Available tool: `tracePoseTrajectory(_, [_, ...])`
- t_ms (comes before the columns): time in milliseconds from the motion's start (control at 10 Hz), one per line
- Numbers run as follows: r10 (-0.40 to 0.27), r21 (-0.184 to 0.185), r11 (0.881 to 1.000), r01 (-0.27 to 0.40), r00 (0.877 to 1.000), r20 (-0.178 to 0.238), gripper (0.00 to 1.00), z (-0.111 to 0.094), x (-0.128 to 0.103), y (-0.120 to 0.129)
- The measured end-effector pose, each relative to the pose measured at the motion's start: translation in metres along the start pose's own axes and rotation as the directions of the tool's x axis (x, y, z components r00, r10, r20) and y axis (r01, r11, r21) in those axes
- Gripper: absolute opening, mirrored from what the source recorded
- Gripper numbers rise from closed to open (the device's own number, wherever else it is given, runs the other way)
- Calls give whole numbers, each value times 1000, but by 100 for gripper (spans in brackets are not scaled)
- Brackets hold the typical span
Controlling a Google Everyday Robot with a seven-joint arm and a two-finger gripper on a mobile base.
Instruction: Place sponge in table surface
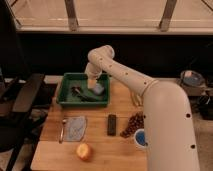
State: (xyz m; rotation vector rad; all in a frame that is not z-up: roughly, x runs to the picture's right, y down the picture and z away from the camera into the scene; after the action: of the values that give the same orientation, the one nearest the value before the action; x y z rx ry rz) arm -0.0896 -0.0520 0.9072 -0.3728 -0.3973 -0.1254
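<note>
The sponge [98,89], a small pale blue block, lies inside the green tray [66,101] near its right side. My gripper [92,83] hangs from the white arm [125,75], over the tray. In the picture it is at the sponge's upper left, and I cannot tell whether it touches it. The light brown wooden table surface [57,157] carries the tray at its back left.
A dark object [80,93] lies in the tray. On the table are a grey-blue cloth [76,128], a utensil [63,131], a black bar [112,124], a dark cluster [132,125], a blue cup [141,138], an orange fruit [83,151] and a banana [135,98].
</note>
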Motion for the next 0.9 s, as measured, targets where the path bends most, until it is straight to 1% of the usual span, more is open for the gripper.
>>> tracePoseTrajectory(100, [19,-4,1000,-19,1000,-10,65,11,20,-2])
tracePoseTrajectory(200, [24,-9,1000,-24,1000,-18,65,15,27,-1])
tracePoseTrajectory(300, [54,-42,998,-56,998,-43,65,33,46,0])
tracePoseTrajectory(400, [82,-55,995,-85,995,-52,65,39,58,3])
tracePoseTrajectory(700, [132,-83,987,-136,990,-54,65,55,65,9])
tracePoseTrajectory(900, [176,-106,978,-182,983,-59,65,67,74,17])
